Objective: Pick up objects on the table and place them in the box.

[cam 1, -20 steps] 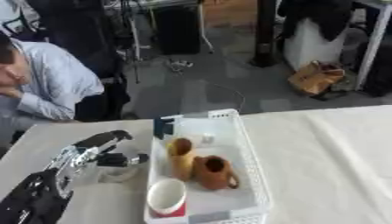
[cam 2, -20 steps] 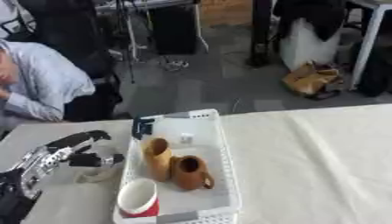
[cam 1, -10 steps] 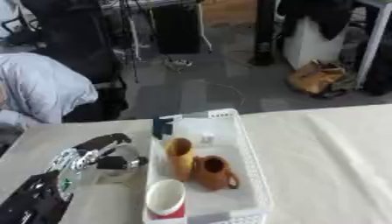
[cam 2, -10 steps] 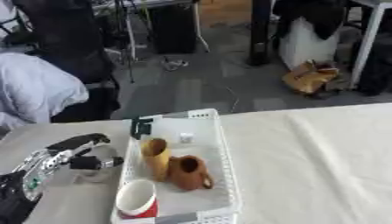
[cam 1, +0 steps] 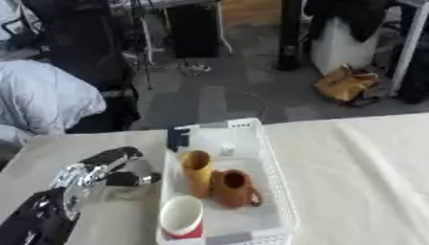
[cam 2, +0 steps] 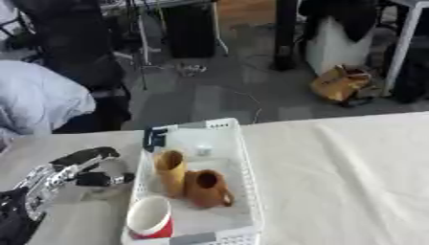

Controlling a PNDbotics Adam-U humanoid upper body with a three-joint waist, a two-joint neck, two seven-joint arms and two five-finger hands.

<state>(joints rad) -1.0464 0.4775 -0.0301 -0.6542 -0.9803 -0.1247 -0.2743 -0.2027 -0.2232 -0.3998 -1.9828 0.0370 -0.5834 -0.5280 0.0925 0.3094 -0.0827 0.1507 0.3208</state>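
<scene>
- My left hand [cam 1: 88, 174] has barely shifted since the earlier frame; fingers spread over a pale object [cam 1: 126, 178].
- White basket [cam 1: 275, 191] just beyond my fingertips holds two brown mugs [cam 1: 220, 184] and a red-and-white cup [cam 1: 183, 217].

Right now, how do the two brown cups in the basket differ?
The tan cup is lighter, taller and slimmer, with no handle visible; the brown mug beside it is darker, squatter and has a handle on its right. Both stand upright, mouths up, touching, inside the white basket.

White plastic lattice box [cam 1: 272, 172] on matt cream cloth table [cam 1: 368, 167].
</scene>
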